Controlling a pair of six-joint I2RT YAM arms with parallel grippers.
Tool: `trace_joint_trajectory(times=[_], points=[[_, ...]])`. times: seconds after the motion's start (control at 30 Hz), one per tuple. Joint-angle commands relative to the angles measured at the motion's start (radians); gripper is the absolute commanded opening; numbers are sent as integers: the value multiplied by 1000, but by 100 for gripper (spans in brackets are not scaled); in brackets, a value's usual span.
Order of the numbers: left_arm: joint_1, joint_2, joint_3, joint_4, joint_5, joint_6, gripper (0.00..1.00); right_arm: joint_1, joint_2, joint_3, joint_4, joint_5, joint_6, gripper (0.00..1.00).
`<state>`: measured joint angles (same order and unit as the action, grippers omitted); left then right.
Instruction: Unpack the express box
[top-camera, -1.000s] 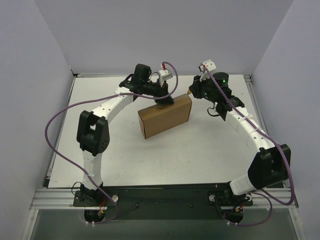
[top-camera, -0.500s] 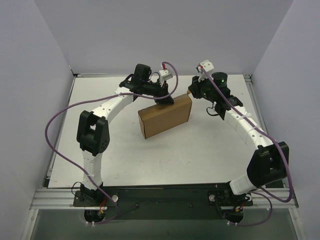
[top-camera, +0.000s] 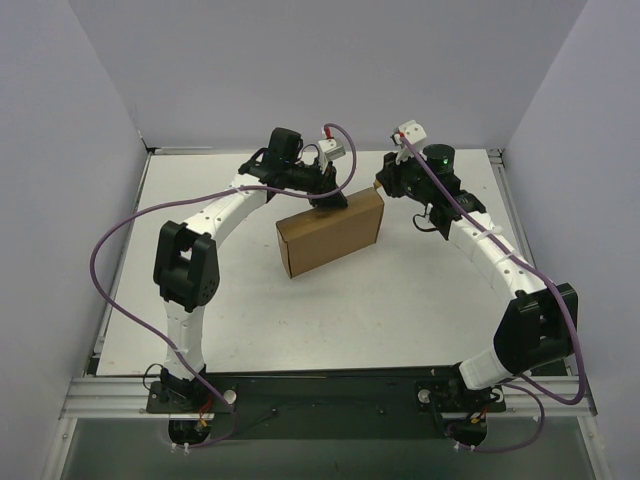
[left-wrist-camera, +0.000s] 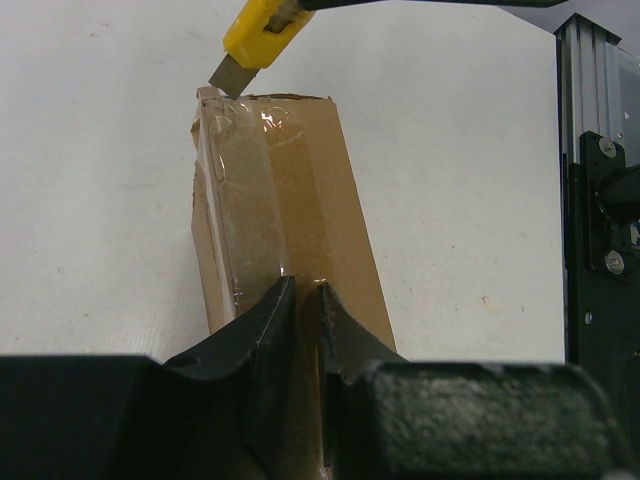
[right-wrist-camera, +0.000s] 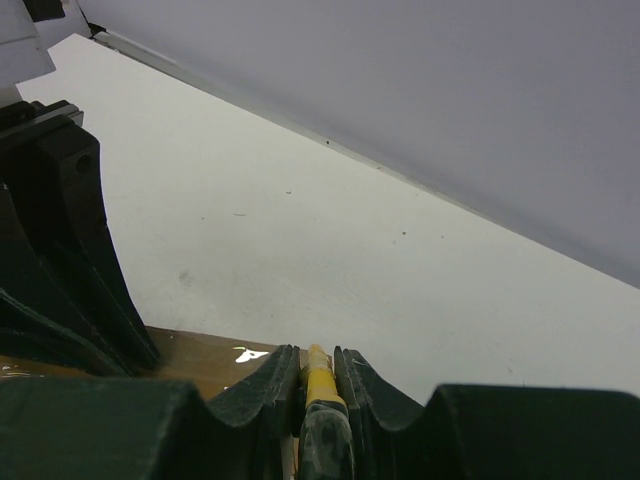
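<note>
The express box (top-camera: 330, 232) is a brown cardboard mailer lying mid-table, with clear tape along its upper face (left-wrist-camera: 265, 190). My left gripper (top-camera: 329, 201) rests on the box's far edge. Its jaws (left-wrist-camera: 302, 285) are all but closed, a thin slit between them, tips on the taped cardboard. My right gripper (top-camera: 384, 186) is shut on the small yellow utility knife (right-wrist-camera: 318, 385) at the box's far right corner. In the left wrist view the knife (left-wrist-camera: 262, 30) has its blade tip touching the far corner of the box. The box also shows in the right wrist view (right-wrist-camera: 200, 358).
White table (top-camera: 400, 300) with grey walls on three sides. An aluminium rail (left-wrist-camera: 590, 180) runs along the table's edge. The left gripper's black body (right-wrist-camera: 60, 250) stands close to the left of the right gripper.
The right wrist has shifted slightly near the box's far right corner. The box and left arm have not moved.
</note>
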<state>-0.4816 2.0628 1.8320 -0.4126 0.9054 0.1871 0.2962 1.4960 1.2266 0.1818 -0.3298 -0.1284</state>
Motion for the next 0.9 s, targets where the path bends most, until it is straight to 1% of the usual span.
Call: trace_joint_trajectory(times=[0.0, 0.33, 0.43, 0.6, 0.87], points=[[-11, 56, -11, -98, -20, -3, 24, 1, -42, 17, 67, -28, -4, 0], [-12, 53, -16, -101, -26, -2, 24, -2, -22, 33, 99, -18, -34, 0], [-15, 56, -14, -100, -26, -2, 23, -9, -22, 50, 102, -40, -10, 0], [-17, 60, -13, -101, -26, -2, 23, -9, -28, 54, 90, -43, 15, 0], [-18, 65, -13, -101, -23, -3, 23, -6, -11, 68, 36, -25, -23, 0]])
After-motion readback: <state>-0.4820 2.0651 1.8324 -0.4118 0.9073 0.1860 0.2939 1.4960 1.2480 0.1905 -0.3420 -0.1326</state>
